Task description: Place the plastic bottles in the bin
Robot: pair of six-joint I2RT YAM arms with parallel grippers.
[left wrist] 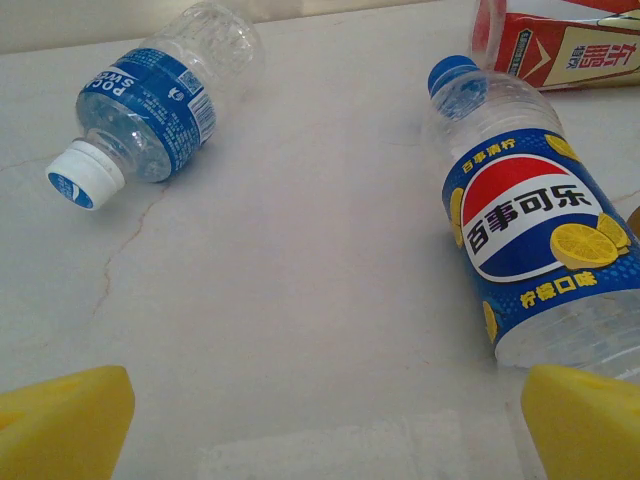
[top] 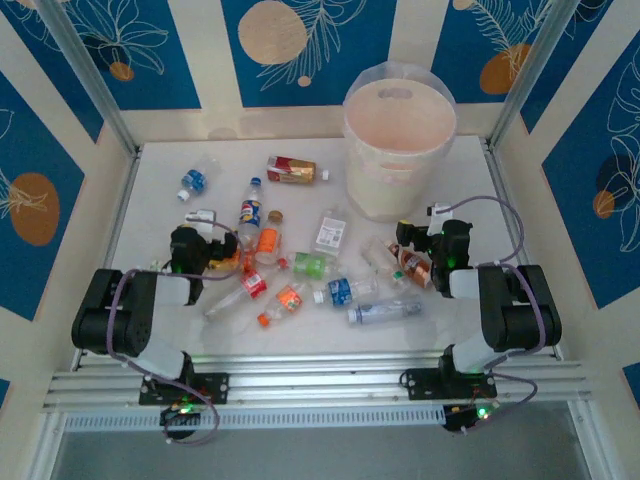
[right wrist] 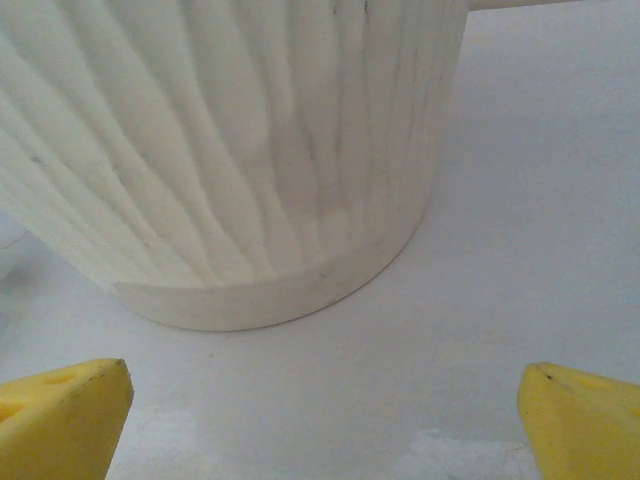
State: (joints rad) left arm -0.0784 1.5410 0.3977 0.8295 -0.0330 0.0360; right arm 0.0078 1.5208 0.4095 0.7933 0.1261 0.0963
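Several plastic bottles lie scattered on the white table, among them a red-labelled one (top: 292, 170), a green one (top: 312, 265) and a clear one (top: 385, 311). The cream bin (top: 385, 180) stands at the back right. My left gripper (top: 200, 236) is open above bare table. In the left wrist view the open left gripper (left wrist: 325, 400) has a blue Pocari bottle (left wrist: 150, 110) ahead on its left and a Pepsi bottle (left wrist: 530, 220) beside its right finger. My right gripper (top: 422, 230) is open and empty. In the right wrist view the right gripper (right wrist: 325, 385) faces the bin's ribbed wall (right wrist: 230, 150).
A red-and-yellow labelled bottle (left wrist: 570, 50) lies beyond the Pepsi one. A clear bottle with a green cap and a brown-orange bottle (top: 410, 262) lie just by the right gripper. Metal frame posts (top: 90, 80) and patterned walls close in the table. A rail (top: 320, 385) runs along the near edge.
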